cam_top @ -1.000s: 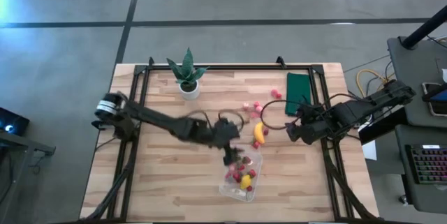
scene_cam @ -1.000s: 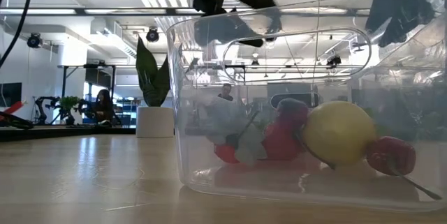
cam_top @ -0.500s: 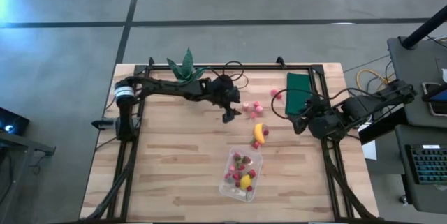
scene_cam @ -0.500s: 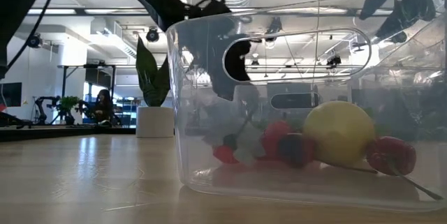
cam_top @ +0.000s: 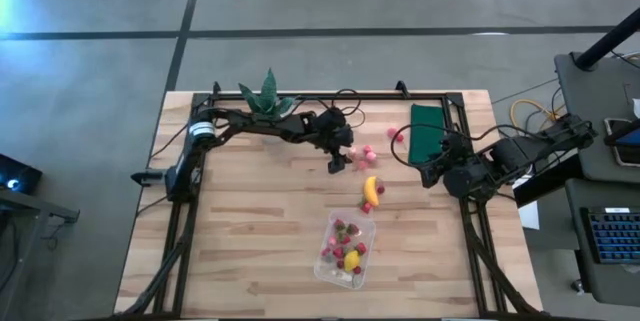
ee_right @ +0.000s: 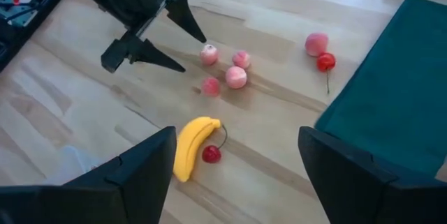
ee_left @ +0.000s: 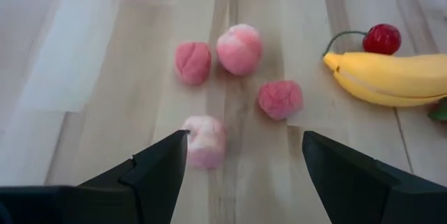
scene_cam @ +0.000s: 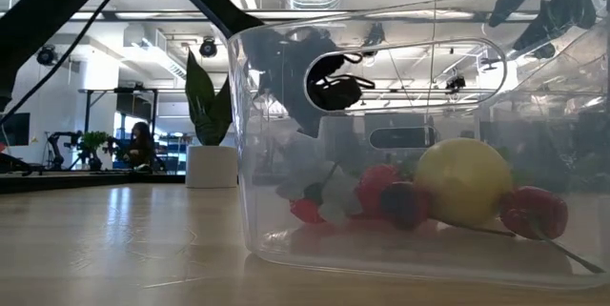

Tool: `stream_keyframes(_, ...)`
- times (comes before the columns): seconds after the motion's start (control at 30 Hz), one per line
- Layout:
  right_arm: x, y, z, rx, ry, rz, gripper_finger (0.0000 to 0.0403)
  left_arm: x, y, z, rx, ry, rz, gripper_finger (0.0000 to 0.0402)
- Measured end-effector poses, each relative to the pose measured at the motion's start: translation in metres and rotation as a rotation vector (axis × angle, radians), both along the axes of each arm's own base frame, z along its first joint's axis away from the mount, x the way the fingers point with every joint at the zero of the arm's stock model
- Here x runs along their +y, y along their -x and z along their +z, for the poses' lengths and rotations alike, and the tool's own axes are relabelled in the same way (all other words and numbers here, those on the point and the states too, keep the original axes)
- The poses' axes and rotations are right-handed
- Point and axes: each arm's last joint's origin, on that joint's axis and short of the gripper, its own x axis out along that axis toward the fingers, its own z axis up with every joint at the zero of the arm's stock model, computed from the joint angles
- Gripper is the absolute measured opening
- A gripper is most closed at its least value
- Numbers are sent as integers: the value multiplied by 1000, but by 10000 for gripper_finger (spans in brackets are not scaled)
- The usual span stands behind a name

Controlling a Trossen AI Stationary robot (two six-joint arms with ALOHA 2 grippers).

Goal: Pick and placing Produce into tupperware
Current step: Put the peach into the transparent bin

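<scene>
Several pink pieces point(ee_left: 239, 48) of the produce lie loose on the wooden table, with a yellow banana point(cam_top: 371, 191) and a red cherry point(ee_left: 381, 38) beside them. My left gripper point(cam_top: 336, 164) hangs open, slanting down just short of the pink cluster. The nearest piece point(ee_left: 204, 140) lies by one fingertip, untouched. The clear tupperware point(cam_top: 345, 249) stands near the front edge, holding a lemon point(scene_cam: 462, 182) and red and dark pieces. My right gripper point(ee_right: 236, 132) waits open at the right, above the table, with nothing between its fingers.
A flat dark green rectangle point(cam_top: 428, 133) lies at the far right, with a pink fruit point(ee_right: 316, 43) and a cherry point(ee_right: 325, 61) next to it. A spiky plant in a white pot point(cam_top: 266, 109) stands at the far left. Bare wood lies left of the tupperware.
My left gripper has swung from above the tupperware toward the far edge, then sunk and edged right to the pink pieces, staying open and rolling its wrist. A dark piece in the tupperware has dropped from atop the red fruit to beside the lemon.
</scene>
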Motion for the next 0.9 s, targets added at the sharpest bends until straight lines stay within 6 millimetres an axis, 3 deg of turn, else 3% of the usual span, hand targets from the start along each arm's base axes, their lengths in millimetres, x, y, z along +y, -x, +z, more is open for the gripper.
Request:
stream_keyframes(0.17, 0, 0, 0, 4, 2, 1, 292, 2, -5, 3, -15, -35, -26, 270)
stream_keyframes(0.43, 0, 1, 0, 15, 11, 8, 290, 3, -10, -15, 7, -73, -73, 270)
stream_keyframes(0.63, -1, 2, -1, 27, 14, 5, 295, 3, -12, -16, -4, -83, -68, 267)
stream_keyframes(0.9, -1, 2, -1, 28, 15, 4, 288, 3, -12, -18, -3, -85, -66, 214)
